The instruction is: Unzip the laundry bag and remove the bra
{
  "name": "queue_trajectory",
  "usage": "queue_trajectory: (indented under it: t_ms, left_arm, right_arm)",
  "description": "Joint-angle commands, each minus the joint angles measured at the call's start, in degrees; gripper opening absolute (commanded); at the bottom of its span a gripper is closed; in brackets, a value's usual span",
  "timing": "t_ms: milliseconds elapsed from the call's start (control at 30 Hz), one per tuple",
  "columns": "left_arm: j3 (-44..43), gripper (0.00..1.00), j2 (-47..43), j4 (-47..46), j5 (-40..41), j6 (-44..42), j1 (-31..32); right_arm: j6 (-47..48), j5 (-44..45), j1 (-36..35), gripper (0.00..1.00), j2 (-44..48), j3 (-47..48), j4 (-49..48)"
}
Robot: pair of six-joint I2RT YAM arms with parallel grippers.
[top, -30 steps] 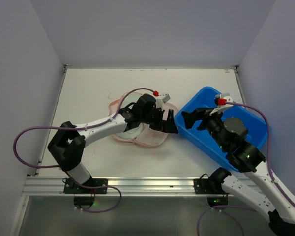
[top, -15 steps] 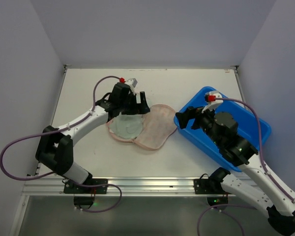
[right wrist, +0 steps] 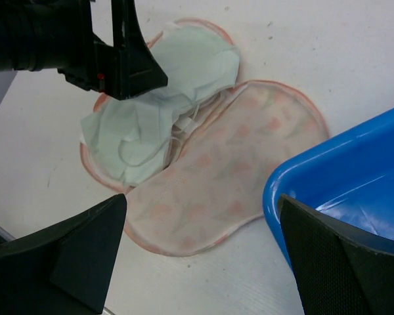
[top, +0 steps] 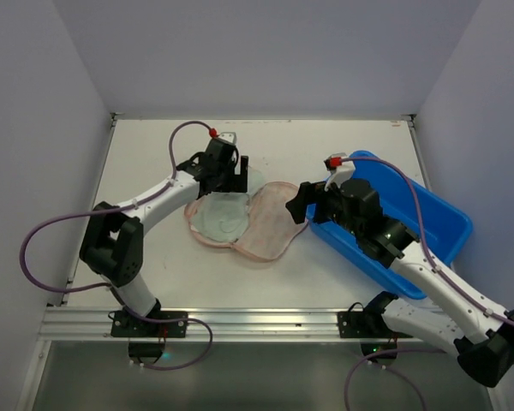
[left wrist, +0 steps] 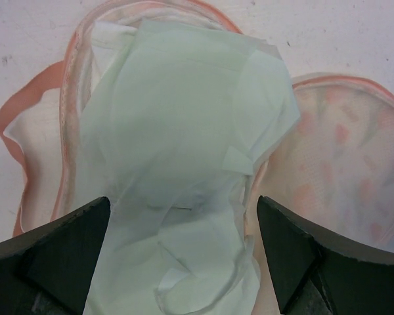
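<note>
The laundry bag lies unzipped and spread open on the table, its pink patterned flap folded out to the right. The pale green bra lies crumpled in the bag's left half. It fills the left wrist view, with the flap beside it. My left gripper is open and empty, just above the bra's far edge. My right gripper is open and empty, over the flap's right edge by the tub rim. The right wrist view shows the bra, the flap and the left gripper.
A blue plastic tub stands at the right, its near-left rim touching the bag's flap. Grey walls close off the table's left, back and right sides.
My left gripper moved from the bag's right side back to the far left, over the bra. The flap now lies open and uncovered. My right gripper moved left from the tub toward the bag.
</note>
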State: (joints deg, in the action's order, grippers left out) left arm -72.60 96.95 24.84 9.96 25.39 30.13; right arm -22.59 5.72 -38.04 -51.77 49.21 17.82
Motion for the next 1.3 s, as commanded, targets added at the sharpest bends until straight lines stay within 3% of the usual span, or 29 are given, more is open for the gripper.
queue_trajectory:
  t_ms: [0,333,500,700,867,1267]
  left_arm:
    - [-2.72,0.96,1.13,-0.93,3.14,-1.83,-0.77]
    - [-6.07,0.95,7.21,-0.32,1.56,-2.10,-1.30]
    - [-1.33,0.95,-1.04,0.20,1.47,-1.48,-3.32]
    - [3.16,0.97,-12.73,2.32,-0.11,-2.36,-10.17]
    - [12.71,0.97,-22.49,-1.98,2.52,-4.90,-13.78]
    - [28.30,0.97,-38.50,-9.63,10.78,-9.65,-15.45]
  right_arm:
    - [-3.16,-3.08,0.51,0.99,-5.35,4.48,-2.18]
    - [-8.95,-1.23,1.30,0.93,-20.64,11.43,-9.03]
    - [-10.98,0.00,1.30,0.89,-31.97,17.13,-12.45]
    - [-11.77,0.70,1.39,0.88,-45.78,24.17,-14.83]
    - [-11.69,1.84,1.74,0.88,-56.05,31.81,-12.56]
    - [-10.28,0.88,2.36,0.87,-69.25,42.10,-7.98]
